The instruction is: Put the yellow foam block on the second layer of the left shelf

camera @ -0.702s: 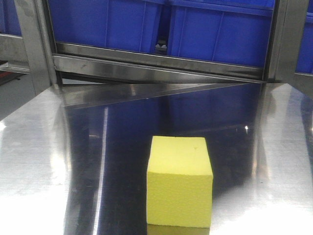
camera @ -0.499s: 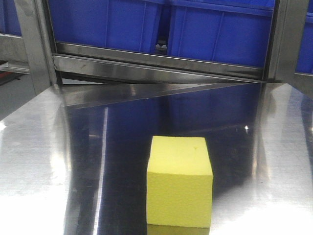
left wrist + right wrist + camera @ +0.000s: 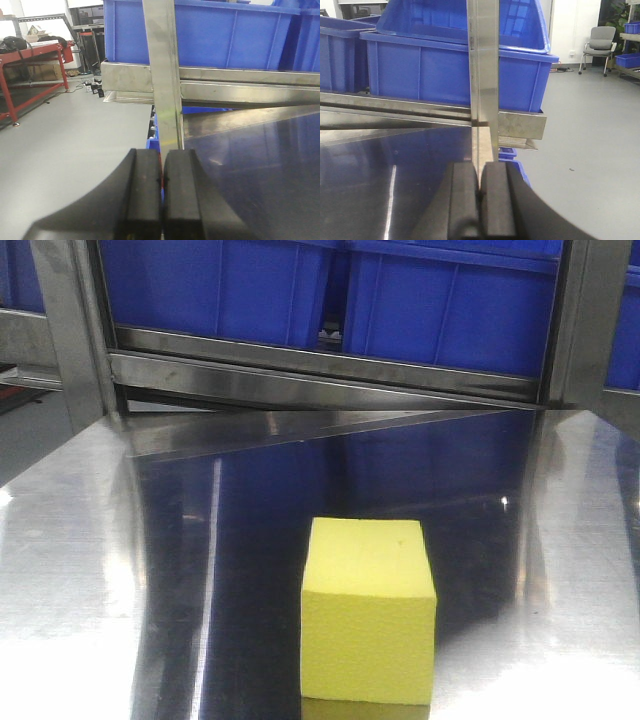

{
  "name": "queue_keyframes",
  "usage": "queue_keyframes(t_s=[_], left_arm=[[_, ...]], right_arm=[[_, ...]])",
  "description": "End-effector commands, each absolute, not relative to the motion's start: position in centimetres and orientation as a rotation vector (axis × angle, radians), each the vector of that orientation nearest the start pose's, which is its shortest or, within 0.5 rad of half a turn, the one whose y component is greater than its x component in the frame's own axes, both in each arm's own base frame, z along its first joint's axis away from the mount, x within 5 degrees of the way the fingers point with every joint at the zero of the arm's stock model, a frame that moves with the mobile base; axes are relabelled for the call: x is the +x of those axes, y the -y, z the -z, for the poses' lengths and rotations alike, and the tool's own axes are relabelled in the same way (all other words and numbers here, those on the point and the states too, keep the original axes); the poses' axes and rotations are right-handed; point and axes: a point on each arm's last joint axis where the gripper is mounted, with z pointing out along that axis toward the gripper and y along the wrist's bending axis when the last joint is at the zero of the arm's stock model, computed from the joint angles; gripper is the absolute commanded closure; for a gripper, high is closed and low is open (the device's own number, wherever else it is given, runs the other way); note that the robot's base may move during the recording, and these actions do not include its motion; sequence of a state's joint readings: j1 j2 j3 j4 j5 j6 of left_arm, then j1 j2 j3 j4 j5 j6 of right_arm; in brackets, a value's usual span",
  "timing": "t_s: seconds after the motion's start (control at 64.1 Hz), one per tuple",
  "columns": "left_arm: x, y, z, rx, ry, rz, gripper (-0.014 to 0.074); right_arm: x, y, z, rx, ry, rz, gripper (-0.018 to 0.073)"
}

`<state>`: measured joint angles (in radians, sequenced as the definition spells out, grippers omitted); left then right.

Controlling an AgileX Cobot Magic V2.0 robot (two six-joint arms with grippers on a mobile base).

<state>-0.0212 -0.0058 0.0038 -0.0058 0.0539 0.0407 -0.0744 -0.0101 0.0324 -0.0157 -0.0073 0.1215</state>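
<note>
The yellow foam block (image 3: 368, 612) rests upright on the shiny steel shelf surface (image 3: 120, 570), near the front edge and a little right of centre in the front view. No gripper shows in that view. In the left wrist view my left gripper (image 3: 162, 167) is shut with its black pads pressed together and nothing between them, just in front of the shelf's left post (image 3: 164, 75). My right gripper (image 3: 479, 175) is likewise shut and empty in front of the right post (image 3: 484, 75). The block is out of both wrist views.
Blue plastic bins (image 3: 330, 295) fill the shelf layer above, behind a steel rail (image 3: 320, 375). Steel uprights (image 3: 62, 330) stand at both sides. A red-framed table (image 3: 35, 60) stands on the grey floor at far left, an office chair (image 3: 597, 42) at far right.
</note>
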Motion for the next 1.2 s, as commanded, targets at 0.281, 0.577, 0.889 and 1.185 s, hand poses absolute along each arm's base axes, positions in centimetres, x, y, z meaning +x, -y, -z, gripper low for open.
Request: queue_keyframes(t_s=[0.281,0.577,0.889,1.185], left_arm=[[5.5,0.1,-20.7,0.039,-1.459,0.001,0.0472],[5.5,0.1,-20.7,0.039,-1.459,0.001,0.0472],[5.5,0.1,-20.7,0.039,-1.459,0.001,0.0472],[5.5,0.1,-20.7,0.039,-1.459,0.001,0.0472]], right_arm=[[5.3,0.4,-22.0,0.112,-1.374,-0.014,0.0512],[5.2,0.3,-23.9,0.093,-1.508,-0.026,0.0512],[6.3,-1.0,-27.9,-0.074,-1.702,-0.185,0.0512],[8.8,-3.2,-29.3,-0.244,-1.8,-0.304,0.0512]])
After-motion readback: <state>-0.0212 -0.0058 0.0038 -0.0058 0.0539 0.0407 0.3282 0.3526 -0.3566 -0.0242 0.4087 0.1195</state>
